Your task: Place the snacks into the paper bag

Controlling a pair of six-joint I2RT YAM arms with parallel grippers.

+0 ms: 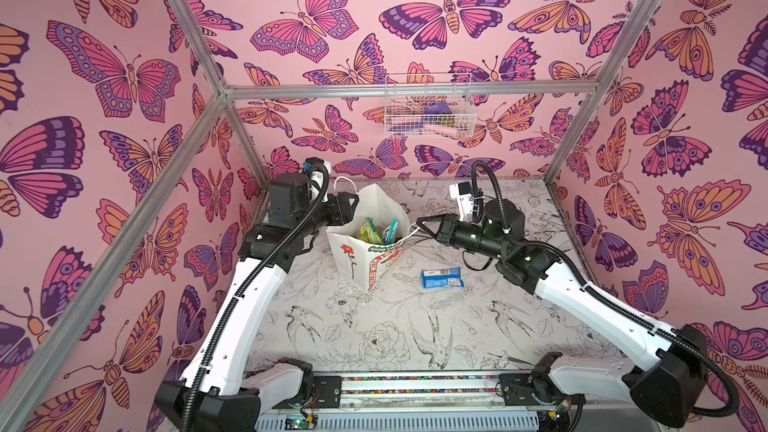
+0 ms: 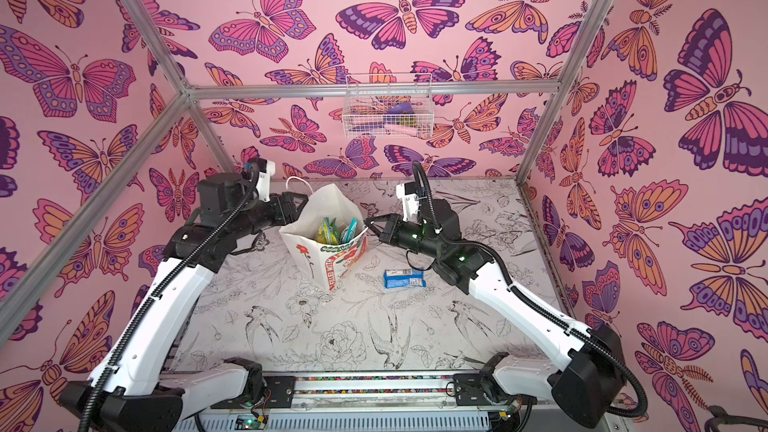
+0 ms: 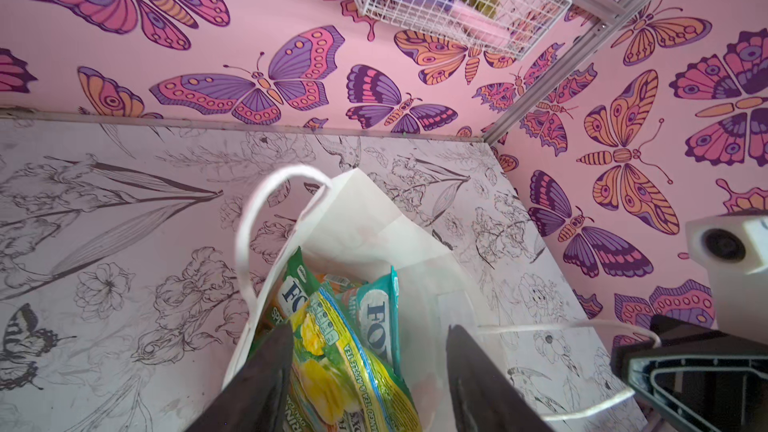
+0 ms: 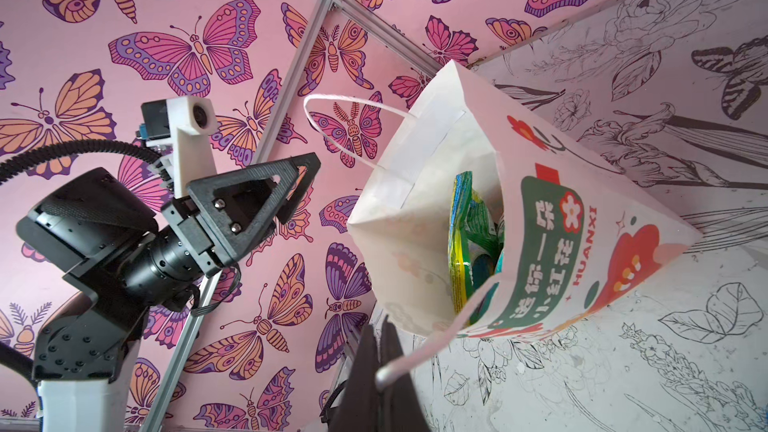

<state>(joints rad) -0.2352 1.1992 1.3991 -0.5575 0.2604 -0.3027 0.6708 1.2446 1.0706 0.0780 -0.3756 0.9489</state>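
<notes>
Packing looked nearly done: the paper bag (image 1: 376, 203) stood upright on the surface (image 1: 374, 326) with green-yellow and teal FOX'S packets (image 3: 332, 326) inside. The left tool (image 3: 368, 328) hung open over the bag's mouth, gripping nothing. The right tool (image 4: 384, 334) was pinched shut on a cord handle (image 4: 419, 357). A blue-white packet (image 1: 441, 278) lay near the bag, probably next, and it called for a free tool lowered over it.

The bag (image 3: 374, 218) walls hide the lower parts of the snacks (image 3: 332, 347), and an orange packet (image 3: 332, 280) barely shows behind them. In its wrist view the left gripper (image 3: 370, 328) has its fingers (image 3: 266, 380) cut off by the picture's edge. The right gripper (image 4: 380, 328) is cut off likewise, its dark closed tips covering part of the handle (image 4: 419, 352). The basket (image 1: 428, 114) contents blur behind wire, perhaps something purple. The blue packet (image 1: 441, 278) print is too small to read.
</notes>
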